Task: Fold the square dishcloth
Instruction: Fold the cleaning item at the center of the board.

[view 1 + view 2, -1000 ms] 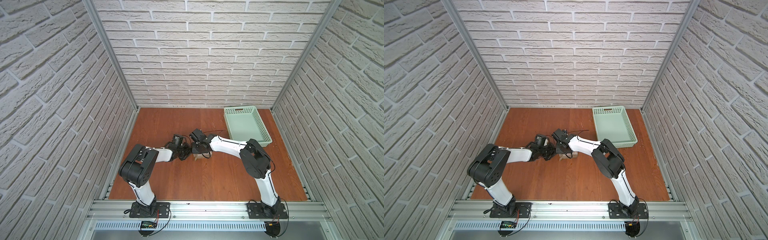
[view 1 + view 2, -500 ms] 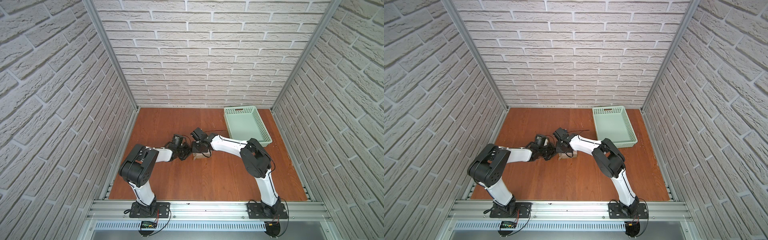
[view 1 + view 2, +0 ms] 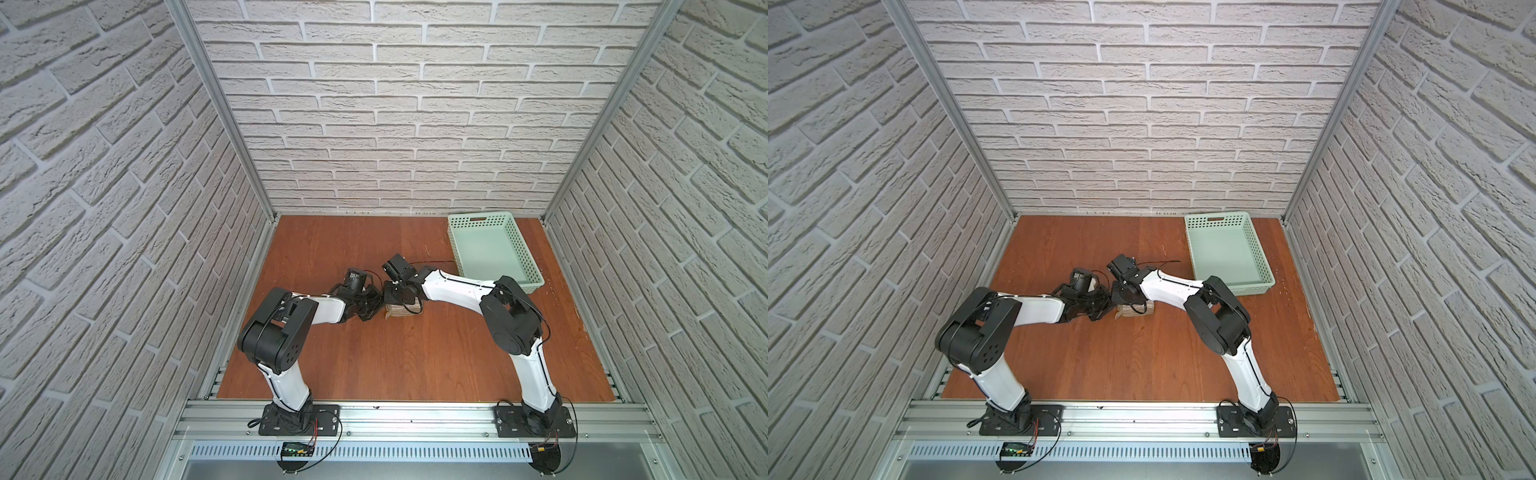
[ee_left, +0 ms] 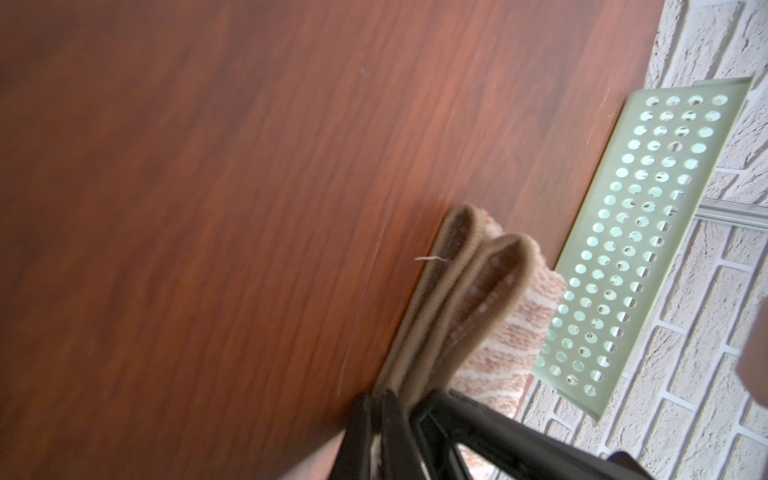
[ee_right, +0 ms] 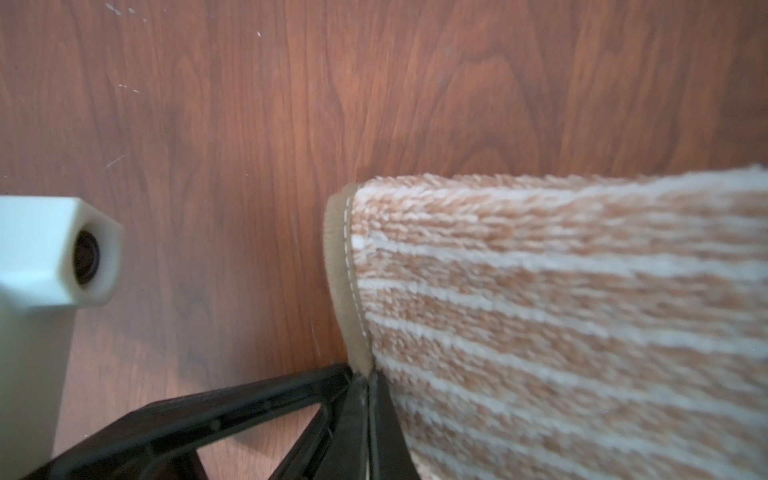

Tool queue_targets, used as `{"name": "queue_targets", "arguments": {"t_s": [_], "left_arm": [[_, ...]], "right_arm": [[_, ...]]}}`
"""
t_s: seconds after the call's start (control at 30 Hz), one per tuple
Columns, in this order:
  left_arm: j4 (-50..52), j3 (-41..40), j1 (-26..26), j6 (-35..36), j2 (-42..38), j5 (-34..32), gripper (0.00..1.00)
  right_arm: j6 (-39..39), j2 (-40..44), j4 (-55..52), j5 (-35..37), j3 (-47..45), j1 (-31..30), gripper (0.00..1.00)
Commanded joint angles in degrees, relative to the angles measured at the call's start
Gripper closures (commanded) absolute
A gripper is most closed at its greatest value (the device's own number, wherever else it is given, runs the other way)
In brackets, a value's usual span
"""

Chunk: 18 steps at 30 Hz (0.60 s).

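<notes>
The square dishcloth (image 3: pixel 402 311) (image 3: pixel 1136 310) lies folded into a small thick bundle at the middle of the wooden table, half hidden under both wrists. The left wrist view shows its stacked tan hems (image 4: pixel 478 299), with a loose pale thread (image 4: pixel 432 259) sticking out. My left gripper (image 3: pixel 376 311) (image 4: pixel 376 401) is shut on the hem at the bundle's left end. My right gripper (image 3: pixel 392 300) (image 5: pixel 368 380) comes from the right and is shut on the hem of the striped top layer (image 5: pixel 561 324), close beside the left one.
A pale green perforated basket (image 3: pixel 480 217) (image 3: pixel 1217 217) (image 4: pixel 648 232) stands at the back right, near the wall. A white hexagonal fitting (image 5: pixel 62 253) with a dark hole hangs close to the right gripper. Brick-pattern walls enclose three sides.
</notes>
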<state>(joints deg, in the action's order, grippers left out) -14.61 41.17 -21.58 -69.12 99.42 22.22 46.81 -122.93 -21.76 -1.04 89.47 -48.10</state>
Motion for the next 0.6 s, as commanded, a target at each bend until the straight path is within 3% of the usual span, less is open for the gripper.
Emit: {"name": "queue_targets", "arguments": {"t_s": [0.0, 0.33, 0.57], "left_arm": [[2.22, -0.22, -0.62, -0.3, 0.11, -0.89, 0.9], [6.26, 1.63, -0.53, 0.22, -1.8, -3.68, 0.87], [8.91, 3.18, -0.55, 0.38, -3.38, -5.31, 0.86]], "right_arm": [[0.78, -1.23, 0.33, 0.09, -0.62, -0.19, 0.94], [-2.25, 0.6, -2.77, 0.16, 2.08, 0.35, 0.78], [-4.05, 4.56, -4.15, 0.94, 3.41, 0.7, 0.75]]}}
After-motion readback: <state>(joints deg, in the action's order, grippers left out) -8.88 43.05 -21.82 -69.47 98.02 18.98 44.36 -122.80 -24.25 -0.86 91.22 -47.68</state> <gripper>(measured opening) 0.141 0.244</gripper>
